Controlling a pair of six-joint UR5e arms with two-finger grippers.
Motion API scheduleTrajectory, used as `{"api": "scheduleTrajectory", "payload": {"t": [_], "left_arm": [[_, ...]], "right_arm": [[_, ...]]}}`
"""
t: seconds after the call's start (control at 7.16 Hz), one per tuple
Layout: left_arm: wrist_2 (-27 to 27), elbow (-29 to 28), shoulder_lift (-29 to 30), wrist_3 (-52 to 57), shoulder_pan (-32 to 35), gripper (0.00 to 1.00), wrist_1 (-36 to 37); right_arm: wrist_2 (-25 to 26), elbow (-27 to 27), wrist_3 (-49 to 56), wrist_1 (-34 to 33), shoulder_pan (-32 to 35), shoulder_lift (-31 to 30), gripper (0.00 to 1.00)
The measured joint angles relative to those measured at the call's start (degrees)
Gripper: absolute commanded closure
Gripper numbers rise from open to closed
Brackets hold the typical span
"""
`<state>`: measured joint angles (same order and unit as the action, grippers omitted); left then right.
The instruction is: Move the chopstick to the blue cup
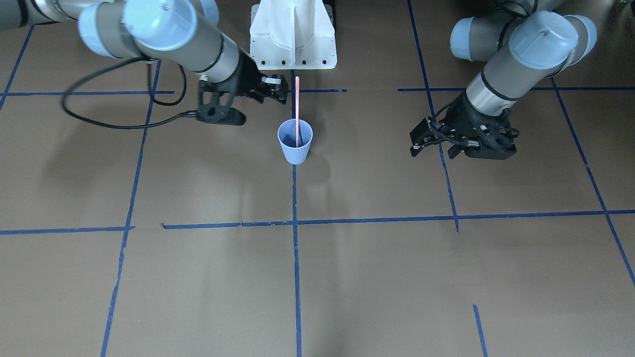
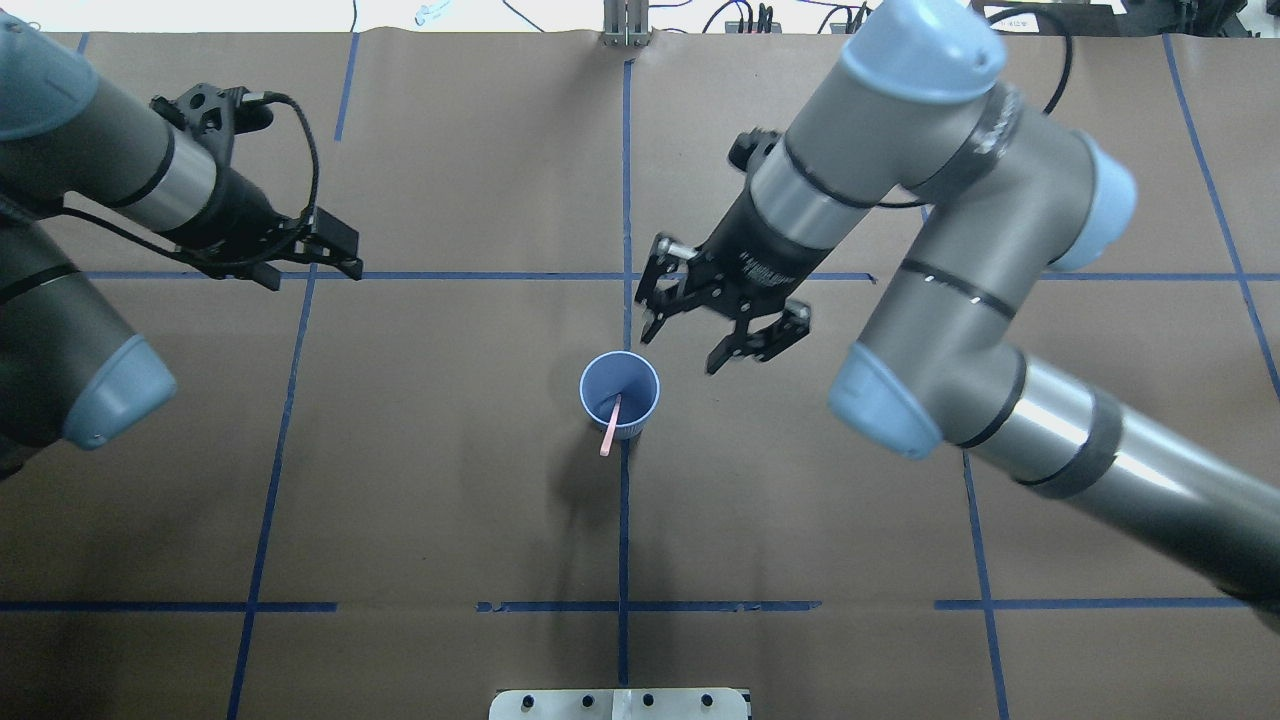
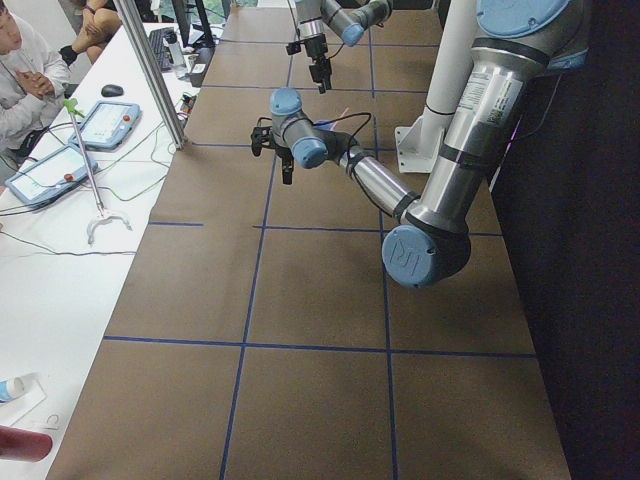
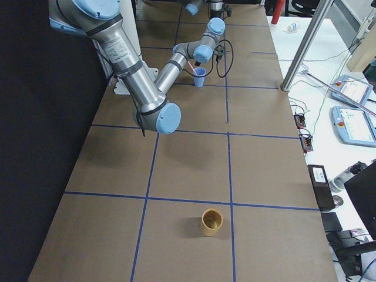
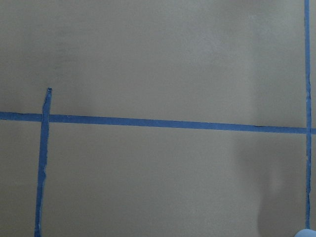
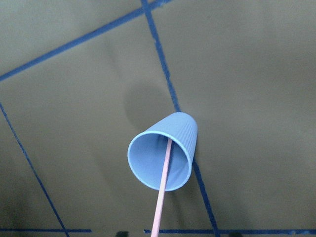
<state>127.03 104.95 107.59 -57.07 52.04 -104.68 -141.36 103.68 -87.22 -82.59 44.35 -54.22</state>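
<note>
Chopstick (image 2: 610, 428) is being carried by blue cup (image 2: 598, 378) at table centre, leaning on its near rim, hence right gripper (image 2: 690, 345) is being held released just beyond it, apparently no longer needed; left gripper (image 2: 335, 250), well left, cannot be judged.

Overhead and front-facing look down from opposite sides of blue cup (image 2: 619, 395); right wrist close above it.

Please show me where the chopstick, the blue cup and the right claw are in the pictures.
chopstick (image 1: 297, 106), front-facing view, the middle of the stick above the rim.
blue cup (image 1: 296, 152), front-facing view, its ribbed outer wall.
right claw (image 2: 681, 352), overhead view, midway between the fingertips.
</note>
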Motion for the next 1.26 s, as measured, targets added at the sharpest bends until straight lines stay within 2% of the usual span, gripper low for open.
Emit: {"api": "scheduleTrajectory", "payload": {"t": [0.28,0.42,0.7,0.98,1.26], "left_arm": [[0.91,0.75,-8.21,14.59,4.51,0.01,-0.05],[2.10,0.46,-12.14,23.12,8.05,0.01,-0.03],[4.97,-0.87,-17.96,39.25,16.95,0.01,0.92],[5.58,-3.99,-19.92,51.07,23.34,0.01,2.52],[5.69,-5.88,-20.43,54.64,25.20,0.00,3.20]], "right_arm": [[-0.50,6.26,7.72,-0.25,9.72,-8.83,0.00],[0.59,7.36,16.64,-0.38,14.39,-14.02,0.00],[6.18,6.37,42.55,-0.73,21.74,-25.69,0.00],[7.83,5.42,59.89,-0.79,28.84,-33.68,0.00],[7.57,5.03,74.05,-1.10,36.16,-40.37,0.00]]}}
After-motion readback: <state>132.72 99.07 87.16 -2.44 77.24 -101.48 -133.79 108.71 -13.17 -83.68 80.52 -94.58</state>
